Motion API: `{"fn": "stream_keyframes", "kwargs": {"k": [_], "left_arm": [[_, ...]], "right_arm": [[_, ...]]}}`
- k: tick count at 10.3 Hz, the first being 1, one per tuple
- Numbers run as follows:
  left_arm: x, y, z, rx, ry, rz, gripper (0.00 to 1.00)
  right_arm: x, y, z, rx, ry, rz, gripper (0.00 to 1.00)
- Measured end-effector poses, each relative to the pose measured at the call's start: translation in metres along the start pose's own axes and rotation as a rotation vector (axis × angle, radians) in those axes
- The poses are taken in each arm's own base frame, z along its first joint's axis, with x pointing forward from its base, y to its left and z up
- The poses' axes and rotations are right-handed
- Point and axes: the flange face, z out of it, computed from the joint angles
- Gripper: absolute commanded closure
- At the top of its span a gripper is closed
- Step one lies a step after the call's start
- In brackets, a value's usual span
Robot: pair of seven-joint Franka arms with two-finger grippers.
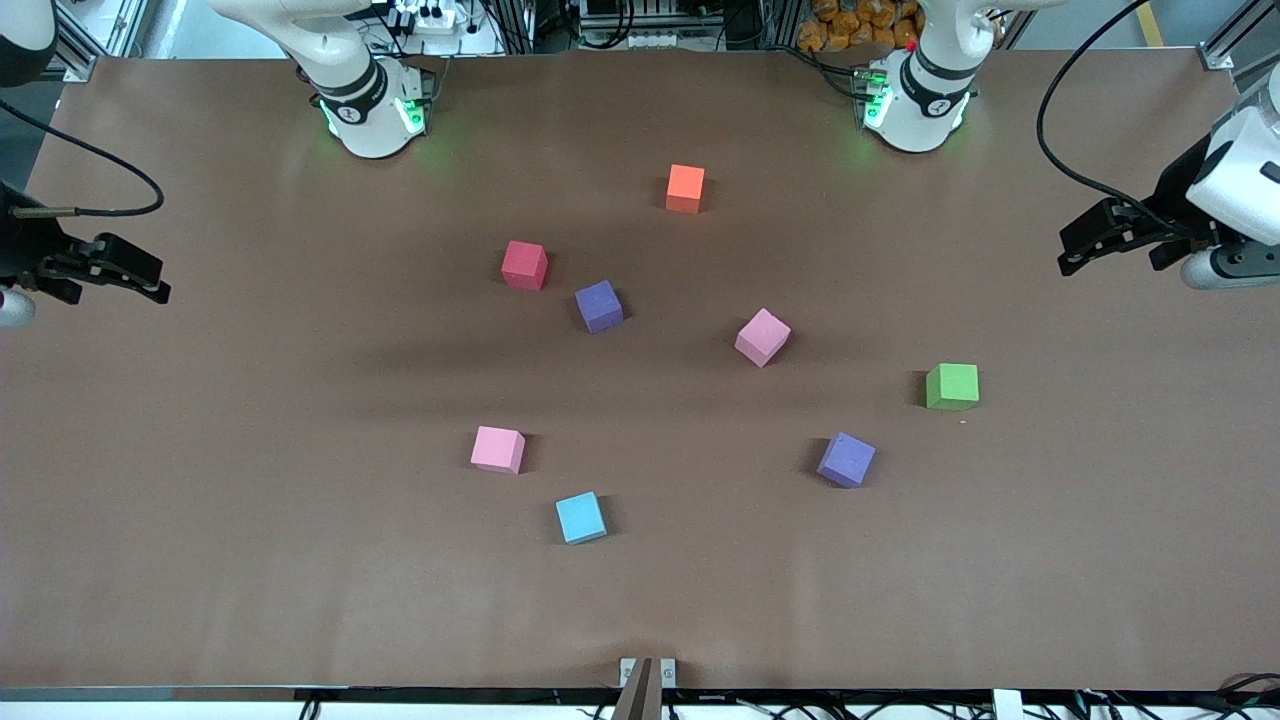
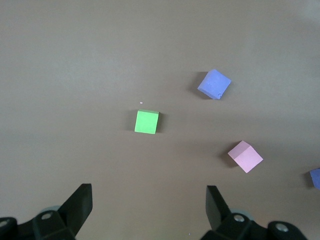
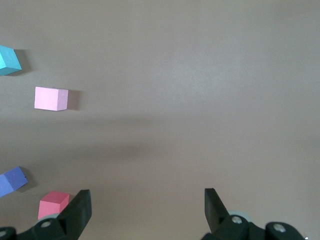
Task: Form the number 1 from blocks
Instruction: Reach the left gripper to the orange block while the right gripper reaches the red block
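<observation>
Grippers: right gripper (image 1: 150,275) wide, empty, waiting over its end of table (image 1: 200,600) | cubes, eight, apart mid-table: near pink (image 1: 497,449), red (image 1: 524,265), blue (image 1: 581,517), far purple (image 1: 599,306), orange (image 1: 685,188), far pink (image 1: 762,337), near purple (image 1: 846,460), green (image 1: 951,386) | left gripper (image 1: 1072,252) wide, empty, waiting over its end | right wrist view cuts off blue, far purple.

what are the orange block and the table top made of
Orange block: likely foam, matte; flat colour with no glare and slightly soft edges. Table top: looks like a brown paper or thin sheet covering, matte, showing only faint sheen and soft shadows.
</observation>
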Motion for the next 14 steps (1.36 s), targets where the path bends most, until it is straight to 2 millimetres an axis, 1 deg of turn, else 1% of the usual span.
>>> {"fn": "stream_keyframes", "kwargs": {"k": [3,4,5,6,7,8,9,10,11,12,13,14], "left_arm": [[-0.003,0.002,0.002,0.004,-0.022,0.005,0.0],[-0.007,0.014,0.007,0.008,-0.047,0.028,0.0],[-0.014,0.042,0.02,0.016,-0.085,0.053,0.0],[-0.026,0.085,0.038,0.025,-0.119,0.062,0.0],[-0.041,0.132,0.057,0.028,-0.138,0.059,0.0],[-0.056,0.174,0.081,0.01,-0.142,0.035,0.0],[-0.072,0.205,0.105,-0.007,-0.151,0.003,0.0],[-0.089,0.233,0.127,-0.009,-0.158,-0.022,0.0],[-0.112,0.261,0.15,-0.01,-0.156,-0.038,0.0],[-0.139,0.29,0.177,-0.017,-0.147,-0.05,0.0],[-0.172,0.316,0.207,-0.028,-0.138,-0.057,0.0],[-0.21,0.338,0.237,-0.037,-0.135,-0.044,0.0]], "right_arm": [[0.0,-0.001,0.0,0.0,-0.002,-0.001,0.0],[-0.001,-0.001,0.001,0.0,-0.009,-0.002,0.0],[-0.002,-0.002,0.002,0.001,-0.019,-0.004,0.0],[-0.002,-0.003,0.002,0.001,-0.023,-0.005,0.0],[-0.002,-0.004,0.002,0.001,-0.024,-0.006,0.0],[-0.002,-0.004,0.003,0.002,-0.028,-0.007,0.0],[-0.002,-0.006,0.007,0.007,-0.034,-0.009,0.0],[0.0,-0.012,0.015,0.021,-0.045,-0.016,0.0],[0.004,-0.021,0.028,0.043,-0.052,-0.017,0.0],[0.008,-0.03,0.044,0.067,-0.057,-0.007,0.0],[0.012,-0.04,0.062,0.084,-0.065,0.003,0.0],[0.013,-0.054,0.08,0.088,-0.071,0.011,0.0]]}}
